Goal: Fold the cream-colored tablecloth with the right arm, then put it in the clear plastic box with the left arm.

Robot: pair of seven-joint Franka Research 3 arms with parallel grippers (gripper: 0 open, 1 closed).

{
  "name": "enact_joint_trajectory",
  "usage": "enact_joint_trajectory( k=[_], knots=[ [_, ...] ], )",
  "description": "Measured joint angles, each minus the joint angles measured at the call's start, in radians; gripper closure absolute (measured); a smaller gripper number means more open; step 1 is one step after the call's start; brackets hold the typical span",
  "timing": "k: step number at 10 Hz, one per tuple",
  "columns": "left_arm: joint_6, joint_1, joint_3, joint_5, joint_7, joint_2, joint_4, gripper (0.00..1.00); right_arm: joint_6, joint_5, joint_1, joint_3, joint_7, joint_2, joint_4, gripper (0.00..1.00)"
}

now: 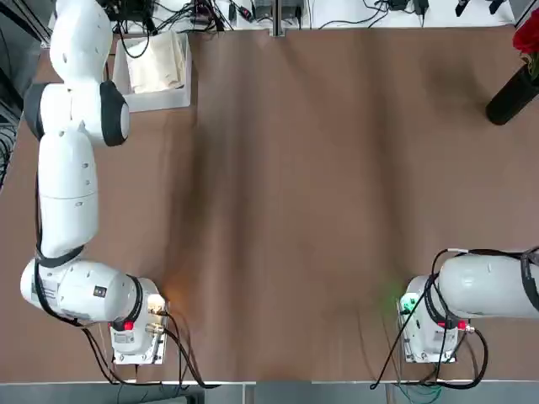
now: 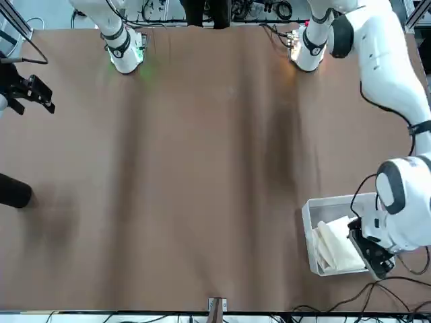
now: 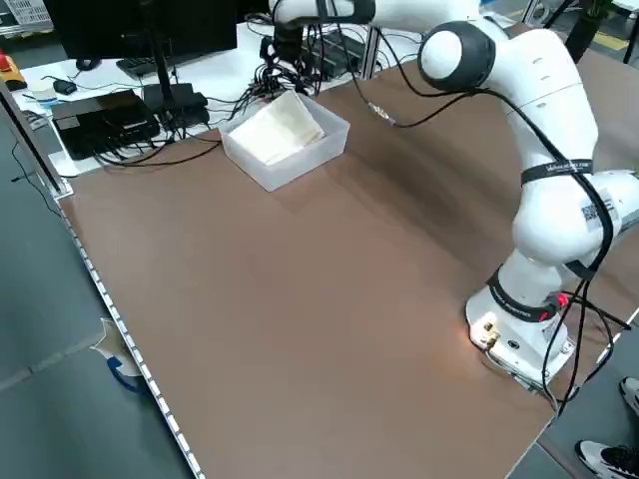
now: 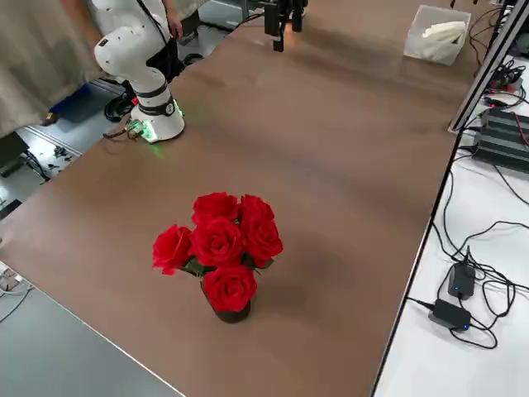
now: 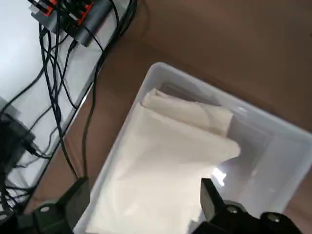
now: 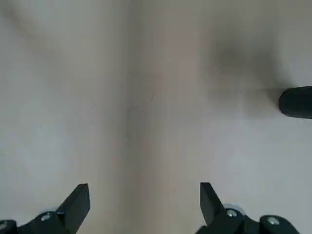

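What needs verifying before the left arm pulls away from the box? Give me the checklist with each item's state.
1. cream-colored tablecloth folded and inside the clear plastic box: ok.
2. Left gripper open, nothing held: ok.
3. Left gripper above the cloth, not pressing it: ok.
4. Box upright on the table: ok.
5. Right gripper open and empty, over bare table: ok.
6. Vase of roses far from the box: ok.
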Motion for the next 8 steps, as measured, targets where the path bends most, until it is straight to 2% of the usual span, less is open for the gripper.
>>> enact_joint_trajectory(
  k=[2,4,5,8],
  knots=[
    [-0.099,-0.033,0.000,0.001,-0.162,-0.090,-0.012,0.00,0.001,0.000,0.000,0.000,0.000,0.000,0.000,0.00],
    [-0.147,-0.080,-0.007,0.077,-0.343,-0.215,-0.064,0.00,0.002,0.000,0.000,-0.001,0.000,0.000,0.000,0.00],
    [-0.160,-0.091,-0.039,0.108,-0.463,-0.290,-0.122,0.00,0.004,0.000,0.000,-0.001,0.000,0.000,0.000,0.00],
    [-0.161,-0.083,-0.216,0.247,-0.842,-0.495,-0.329,0.00,0.008,0.000,0.000,-0.002,0.000,0.000,0.000,0.00]
  ],
)
